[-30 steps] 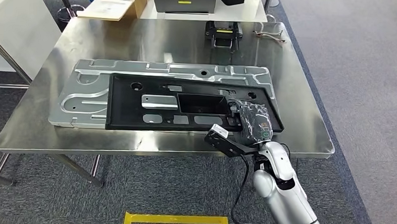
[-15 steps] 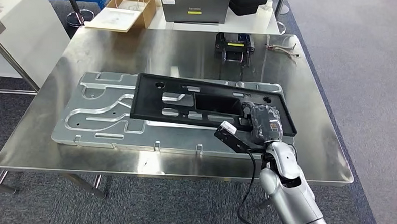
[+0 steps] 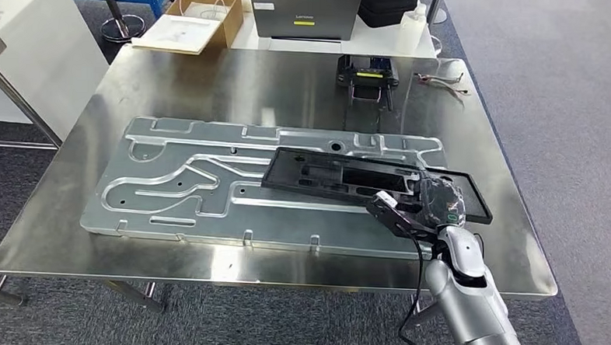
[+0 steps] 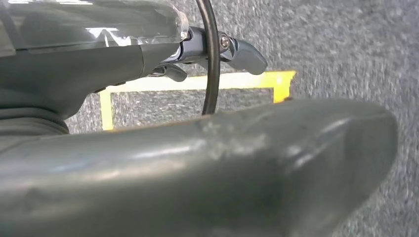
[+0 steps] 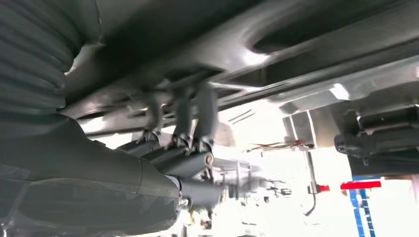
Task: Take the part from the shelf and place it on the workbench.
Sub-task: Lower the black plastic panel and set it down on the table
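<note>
right hand point(image 3: 435, 205) is gripping the black part point(image 3: 341, 176) at its near right end, fingers point(image 5: 190, 116) curling onto the part's upper face in the right wrist view. part is hanging over the workbench point(image 3: 236, 76), above the right half of the big silver metal plate point(image 3: 169, 186) lying there. the held end looks raised and the part tilted; whether the far end is touching the plate is hard to tell. left hand point(image 4: 148, 59) is hanging by the floor near yellow floor tape point(image 4: 197, 81), holding nothing; can't tell if its fingers are spread or curled, too much is hidden.

progress, judging from this: pickup from the shelf is done, carrying to the bench is basically done. what's remaining is lowering the part flat and letting go. a laptop point(image 3: 304, 14) and a cardboard box point(image 3: 196, 20) are sitting at the far side, well apart from the part.
</note>
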